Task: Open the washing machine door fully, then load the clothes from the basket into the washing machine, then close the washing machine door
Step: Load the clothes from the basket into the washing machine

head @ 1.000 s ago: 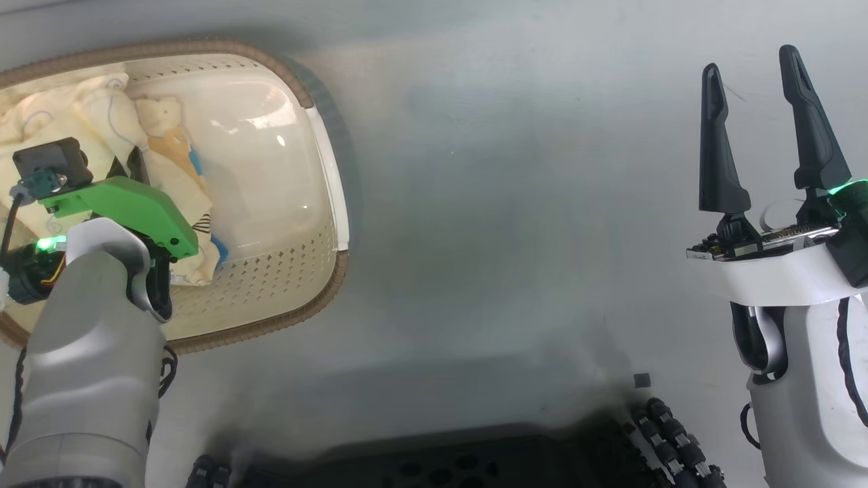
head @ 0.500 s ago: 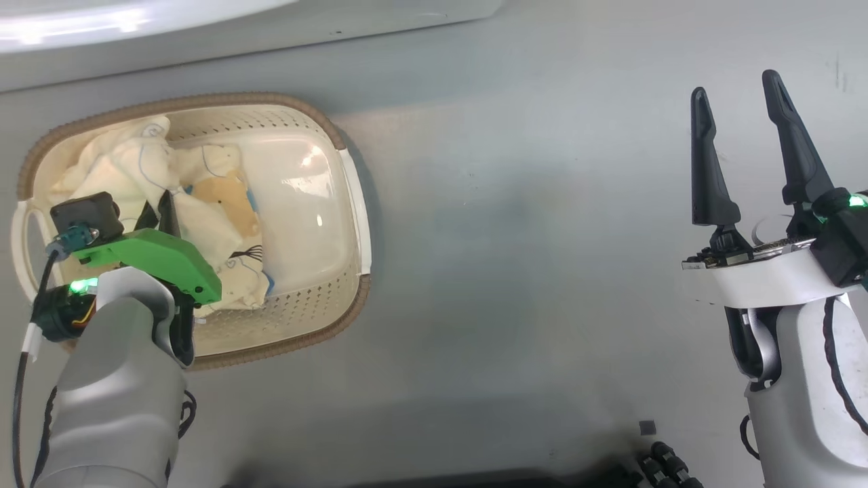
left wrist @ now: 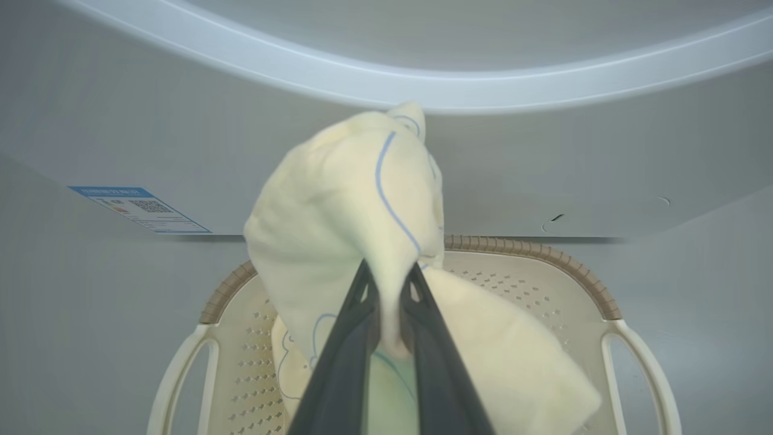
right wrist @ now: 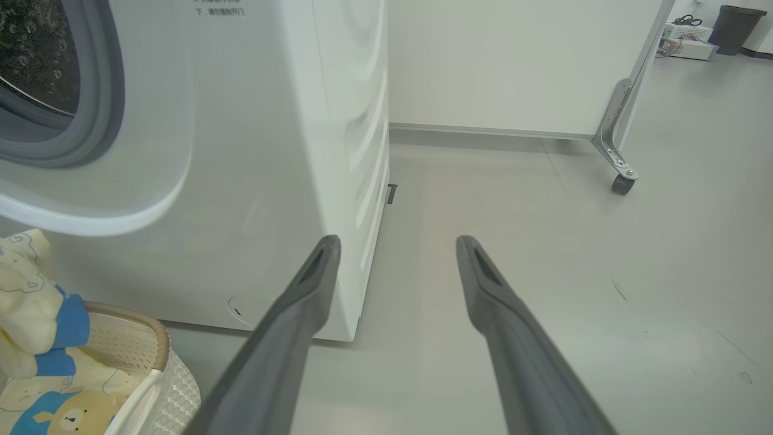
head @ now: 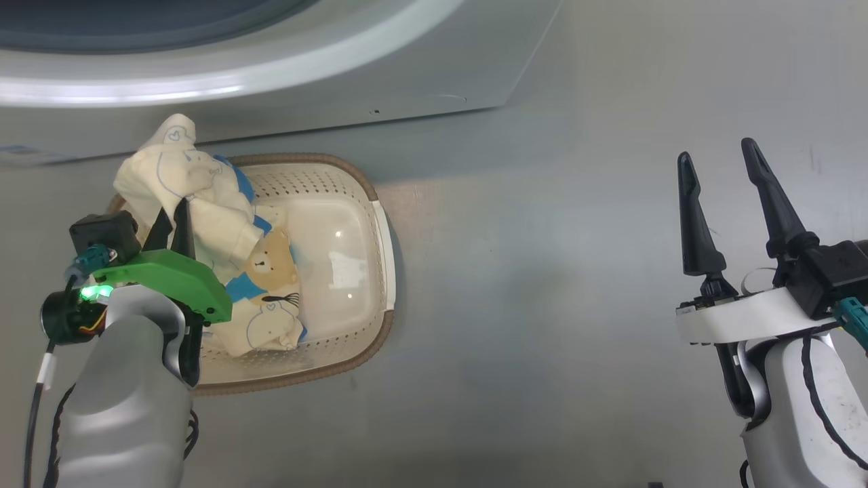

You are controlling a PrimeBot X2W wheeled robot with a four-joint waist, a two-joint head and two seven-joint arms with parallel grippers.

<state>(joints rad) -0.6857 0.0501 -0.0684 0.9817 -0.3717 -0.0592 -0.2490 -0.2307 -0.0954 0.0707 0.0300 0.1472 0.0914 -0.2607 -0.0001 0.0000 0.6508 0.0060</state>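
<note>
Floor (right wrist: 543,272), castor (right wrist: 621,183), washing machine drum (right wrist: 30,54): right-wrist

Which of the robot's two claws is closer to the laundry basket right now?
Left. The left gripper is right above the basket, shut on the clothes that hang into it. The right gripper stands open over the floor, far off to the basket's right.

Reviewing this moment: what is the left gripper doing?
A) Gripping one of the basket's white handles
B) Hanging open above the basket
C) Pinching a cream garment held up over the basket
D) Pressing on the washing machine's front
C: the left wrist view shows the left gripper closed on the clothes, which bunch up above the basket rim.
</note>
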